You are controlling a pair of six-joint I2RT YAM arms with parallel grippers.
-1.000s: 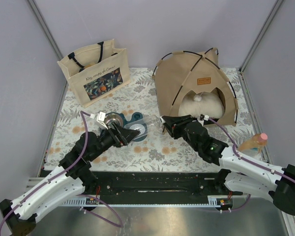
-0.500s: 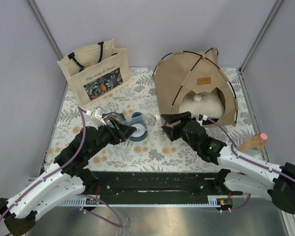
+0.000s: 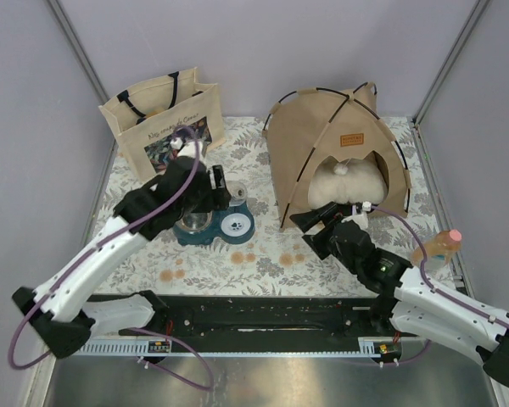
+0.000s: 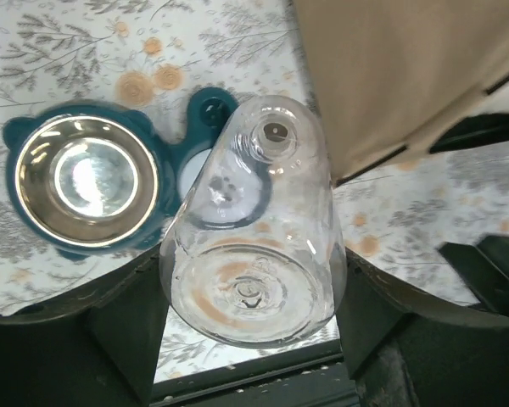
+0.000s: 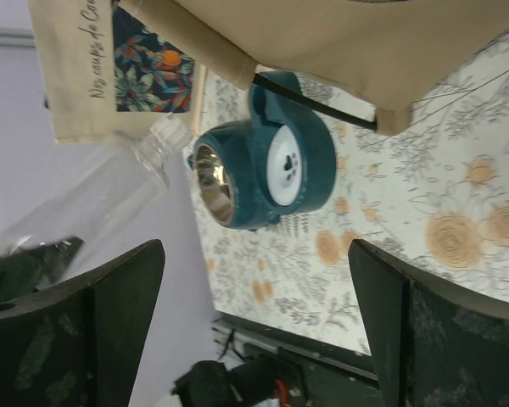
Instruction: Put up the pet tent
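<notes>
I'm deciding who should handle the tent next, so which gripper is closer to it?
Right. The right gripper sits open just before the tent's near front corner. The left gripper is farther off on the tent's left side, holding a bottle above the feeder.

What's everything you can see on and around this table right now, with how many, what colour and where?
pet tent: one, tan with black poles, standing far right
pillow: one, cream, inside the tent doorway
tote bag: one, beige with black handles and a floral print, far left
feeder base: one, teal, centre-left beside the tent
steel bowl: one, silver, set in the feeder base
clear bottle: one, transparent, over the feeder base
small bottle: one, peach with a pink cap, right edge
tablecloth: one, white floral, covering the table
left pincer: one, black, closed on the clear bottle
right pincer: one, black, open and empty, in front of the tent
</notes>
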